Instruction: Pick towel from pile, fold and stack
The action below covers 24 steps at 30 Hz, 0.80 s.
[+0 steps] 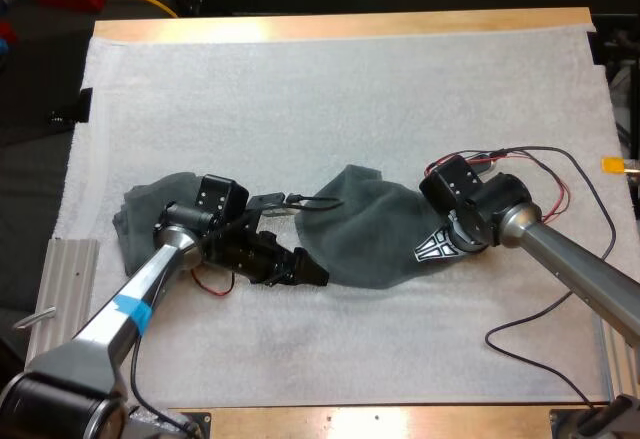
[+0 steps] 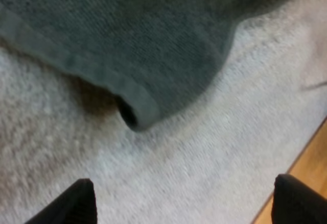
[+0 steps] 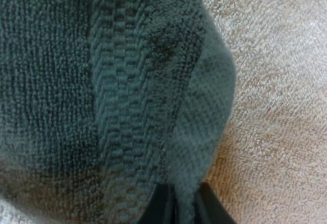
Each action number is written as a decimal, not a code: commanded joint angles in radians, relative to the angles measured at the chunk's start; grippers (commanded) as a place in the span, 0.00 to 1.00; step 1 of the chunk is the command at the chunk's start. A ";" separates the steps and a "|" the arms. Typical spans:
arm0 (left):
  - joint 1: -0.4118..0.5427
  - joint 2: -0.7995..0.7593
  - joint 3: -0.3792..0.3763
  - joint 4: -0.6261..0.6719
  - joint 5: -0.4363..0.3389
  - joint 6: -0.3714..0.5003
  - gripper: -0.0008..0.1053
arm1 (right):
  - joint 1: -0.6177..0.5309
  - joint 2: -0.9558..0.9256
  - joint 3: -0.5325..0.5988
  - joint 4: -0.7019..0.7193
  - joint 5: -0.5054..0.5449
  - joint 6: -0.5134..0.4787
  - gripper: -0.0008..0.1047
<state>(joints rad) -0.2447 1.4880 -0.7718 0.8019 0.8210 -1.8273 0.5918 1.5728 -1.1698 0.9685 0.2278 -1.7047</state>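
Towel edge pinched by right end effector.

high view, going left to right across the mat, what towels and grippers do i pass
folded towel → left gripper, open above the mat → spread towel → right gripper, shut on the spread towel's right edge

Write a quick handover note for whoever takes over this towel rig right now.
Left gripper: open, low over the mat, just short of the middle towel's near-left corner.
Right gripper: shut on the middle towel's right edge.
Folded towel: at the mat's left, behind the left arm.
Done: one towel lies mid-mat, apart from the other, which is already folded.
Left: take the corner with the left gripper, fold, stack.
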 commanded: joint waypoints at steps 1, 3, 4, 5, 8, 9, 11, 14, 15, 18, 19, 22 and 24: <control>-0.008 0.013 -0.001 -0.029 0.017 -0.004 0.66 | -0.006 -0.009 0.000 0.004 -0.008 0.003 0.02; -0.008 0.037 -0.001 -0.063 0.023 -0.009 0.66 | -0.006 -0.009 0.000 0.004 -0.009 0.003 0.02; -0.008 0.045 -0.001 -0.075 0.028 -0.012 0.66 | -0.006 -0.009 0.000 0.004 -0.009 0.003 0.02; -0.008 0.057 -0.001 -0.091 0.030 -0.018 0.66 | -0.006 -0.009 0.000 0.004 -0.009 0.003 0.02; -0.008 0.086 -0.001 -0.130 0.031 -0.037 0.66 | -0.006 -0.009 0.000 0.004 -0.009 0.005 0.02; -0.008 0.094 -0.001 -0.141 0.031 -0.043 0.66 | -0.006 -0.009 0.000 0.004 -0.009 0.006 0.02; -0.008 0.115 -0.001 -0.156 0.036 -0.056 0.66 | -0.006 -0.009 0.000 0.002 -0.009 0.011 0.02; -0.014 0.145 -0.001 -0.178 0.079 -0.057 0.66 | -0.006 -0.009 0.000 0.002 -0.022 0.020 0.02; -0.019 0.152 -0.001 -0.186 0.091 -0.059 0.66 | -0.006 -0.009 0.000 0.000 -0.029 0.022 0.02; -0.054 0.171 -0.002 -0.213 0.098 -0.069 0.66 | -0.006 -0.009 0.000 -0.008 -0.031 0.026 0.02; -0.066 0.177 -0.003 -0.225 0.098 -0.076 0.66 | -0.006 -0.009 0.000 -0.010 -0.031 0.026 0.02; -0.111 0.188 -0.010 -0.273 0.096 -0.094 0.66 | -0.006 -0.009 0.000 -0.012 -0.031 0.026 0.02; -0.134 0.193 -0.014 -0.316 0.079 -0.126 0.66 | -0.006 -0.009 0.000 -0.012 -0.031 0.026 0.02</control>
<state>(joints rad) -0.3736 1.6815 -0.7780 0.5090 0.8939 -1.9446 0.5918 1.5693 -1.1698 0.9476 0.2053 -1.6825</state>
